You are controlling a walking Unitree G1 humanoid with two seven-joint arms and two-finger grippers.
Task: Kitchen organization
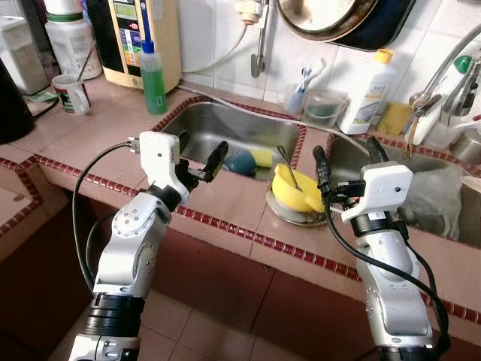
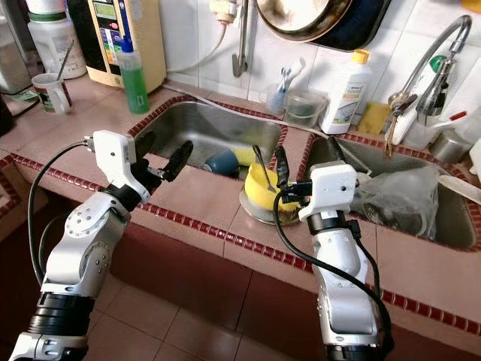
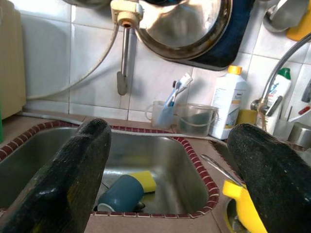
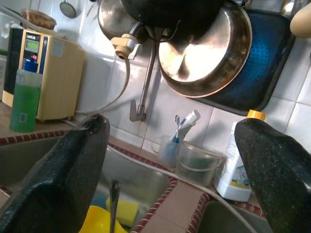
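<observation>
Nearest, left pincer raised over the tiled table at the near rim of the left sink, fingers spread wide, gripping nothing. Right pincer beside it over the divider between the basins, likewise spread and empty. Just left of the right pincer, yellow bowl tilted on a plate at the table edge, a spoon standing in it. Down in the left sink, blue cup lying on its side, touching a yellow sponge. Farther back, green bottle, toothbrush cup and white bottle along the wall.
</observation>
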